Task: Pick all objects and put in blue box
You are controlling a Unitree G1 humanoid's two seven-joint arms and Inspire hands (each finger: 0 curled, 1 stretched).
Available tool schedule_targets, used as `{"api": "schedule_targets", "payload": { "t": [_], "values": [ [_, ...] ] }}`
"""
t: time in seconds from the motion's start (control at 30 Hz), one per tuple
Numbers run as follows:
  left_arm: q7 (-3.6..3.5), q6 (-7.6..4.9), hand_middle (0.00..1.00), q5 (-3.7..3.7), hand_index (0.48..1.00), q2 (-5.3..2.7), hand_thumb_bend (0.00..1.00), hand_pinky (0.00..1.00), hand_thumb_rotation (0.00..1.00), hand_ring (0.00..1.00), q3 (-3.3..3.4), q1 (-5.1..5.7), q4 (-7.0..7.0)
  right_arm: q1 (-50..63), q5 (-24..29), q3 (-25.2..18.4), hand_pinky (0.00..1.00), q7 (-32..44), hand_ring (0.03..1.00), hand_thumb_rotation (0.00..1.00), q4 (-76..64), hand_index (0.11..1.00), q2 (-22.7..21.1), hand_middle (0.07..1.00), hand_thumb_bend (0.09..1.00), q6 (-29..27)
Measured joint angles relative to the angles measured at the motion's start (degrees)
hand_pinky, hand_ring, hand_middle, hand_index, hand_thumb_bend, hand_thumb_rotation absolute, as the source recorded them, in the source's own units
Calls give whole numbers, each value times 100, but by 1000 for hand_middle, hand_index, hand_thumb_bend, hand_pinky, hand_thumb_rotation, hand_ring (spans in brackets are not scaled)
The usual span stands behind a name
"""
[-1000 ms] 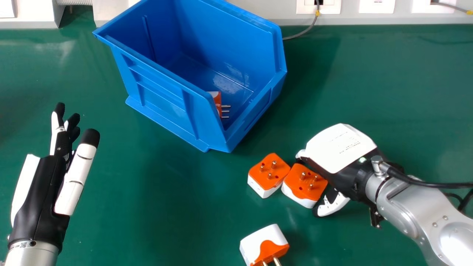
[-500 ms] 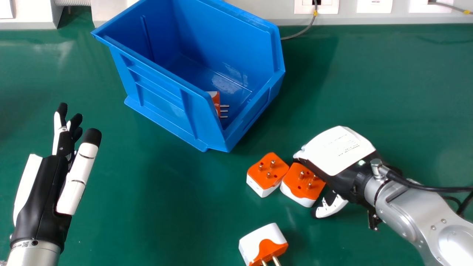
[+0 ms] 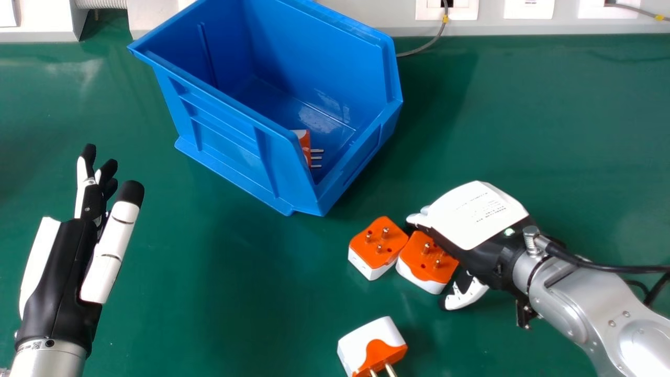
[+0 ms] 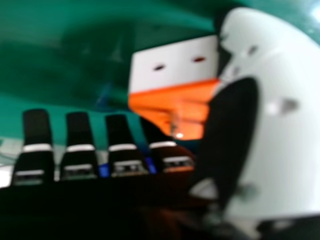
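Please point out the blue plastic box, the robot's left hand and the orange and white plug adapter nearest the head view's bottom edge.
Blue plastic box (image 3: 230, 141): head view, outer side wall.
Black and white left hand (image 3: 58, 272): head view, black middle part.
Orange and white plug adapter (image 3: 358, 339): head view, white casing.

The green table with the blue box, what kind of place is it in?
Probably a lab or workshop bench: a green tabletop, wall sockets behind, and a robot's silver arm.
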Motion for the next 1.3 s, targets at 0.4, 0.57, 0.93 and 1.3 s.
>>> {"api": "schedule_targets", "payload": {
  "t": [0.4, 0.57, 0.93, 1.3],
  "values": [
    [-15, 3, 1000, -17, 996, 0, 577, 935, 1000, 996, -5, 15, -115, -11, -31, 33, 684, -169, 772, 326, 81, 800, 55, 801, 444, -2],
    [-40, 3, 1000, -18, 996, 0, 575, 936, 1000, 996, -4, 15, -119, -17, -52, 63, 521, -463, 605, 209, 210, 700, 91, 665, 468, -15],
    [-12, 239, 1000, 90, 996, 0, 601, 936, 1000, 997, -6, 18, -232, 56, 143, 21, 205, -939, 273, 54, 370, 544, 184, 474, 504, -148],
    [162, 440, 1000, 391, 996, 0, 645, 939, 1000, 999, -51, 86, -421, 31, 220, 11, 117, -1013, 174, 8, 368, 497, 220, 411, 515, -172]
  ]
}}
